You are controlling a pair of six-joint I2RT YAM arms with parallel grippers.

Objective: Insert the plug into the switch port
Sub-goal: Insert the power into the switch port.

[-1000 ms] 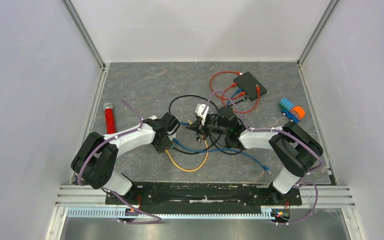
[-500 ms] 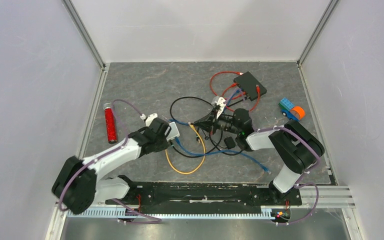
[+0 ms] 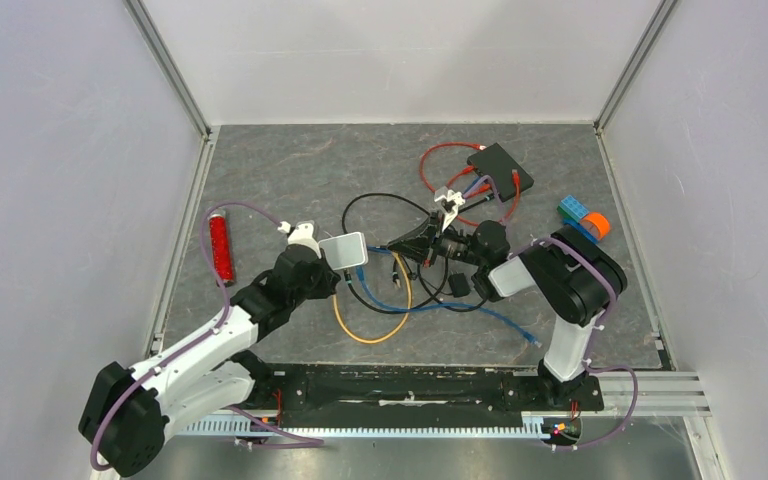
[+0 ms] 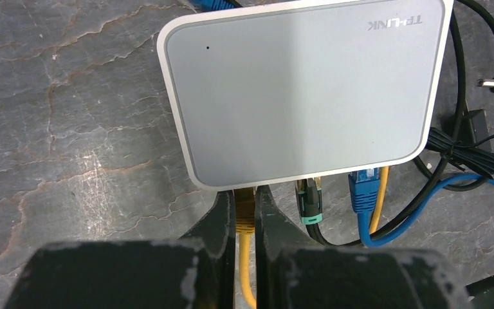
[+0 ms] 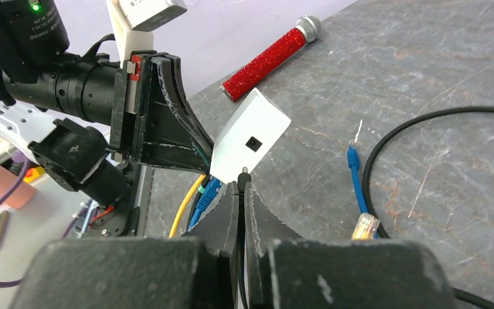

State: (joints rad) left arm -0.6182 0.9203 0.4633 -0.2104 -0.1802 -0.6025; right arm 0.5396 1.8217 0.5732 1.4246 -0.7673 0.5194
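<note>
alignment step: plug (image 5: 242,177) clenched in right jaws, port (image 5: 253,144) near at 1 o'clock; yellow cable (image 4: 247,283) clenched in left jaws; straight push judged needed.

We are looking at even, diffuse light coming from overhead: the walls (image 3: 50,200) are glowing pale, and the worktop (image 3: 290,170) is carrying only faint, soft shadows. On the left wrist, the switch (image 4: 302,90) is showing a broad soft sheen without hard glare, while the left tool (image 4: 246,206) is blurring near the bottom edge. The right tool (image 5: 241,193) is blurring likewise, with farther things looking sharp.
</note>
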